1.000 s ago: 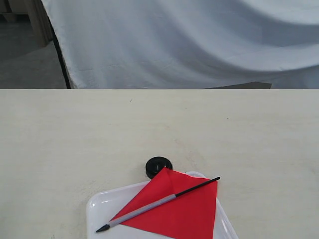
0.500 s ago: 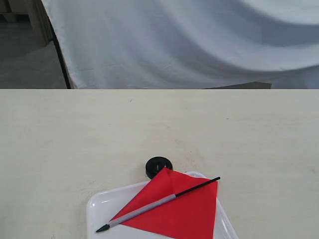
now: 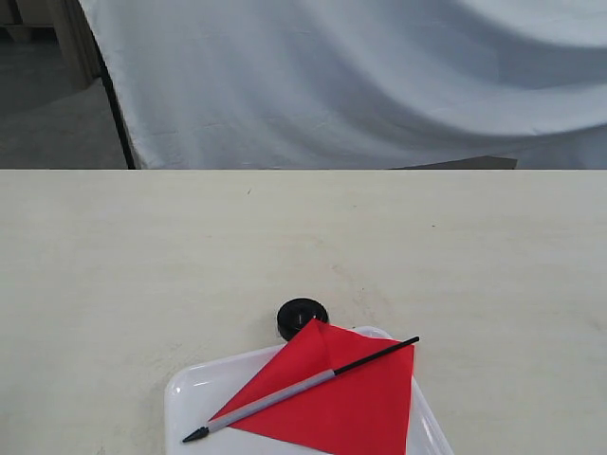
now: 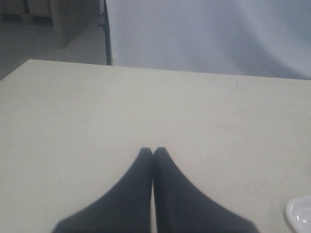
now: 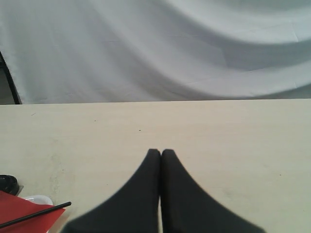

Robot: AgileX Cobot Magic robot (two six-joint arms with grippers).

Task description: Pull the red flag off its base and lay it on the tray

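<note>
The left gripper (image 4: pixel 152 150) is clenched, its two dark fingers pressed tip to tip with nothing between them, and it hangs over bare cream worktop (image 3: pixel 142 256); one rounded corner of the tray (image 4: pixel 299 213) just shows in the left wrist view. In the exterior view neither arm appears, and the translucent white tray (image 3: pixel 190 393) sits at 6 o'clock on the worktop, cut off by the frame's lower edge. The red flag (image 3: pixel 351 398) is off its stand and lies flat in the tray, its cloth spread as a triangle over the tray's 3 o'clock half. Its stick runs slantwise from the pointed black tip at 8 o'clock, through a grey stretch, to a thin black end that reaches the rim at 2 o'clock. The base (image 3: pixel 302 317), a small round black disc, stands on the worktop just beside the tray's rim at 12 o'clock, with the cloth's upper corner touching or overlapping its edge. A white drape (image 3: pixel 360 85) hangs behind the worktop at 12 o'clock. The right gripper (image 5: pixel 161 152) is likewise clenched on nothing above bare worktop, well apart from the flag, whose cloth and stick end show in the right wrist view with the base beside them
</note>
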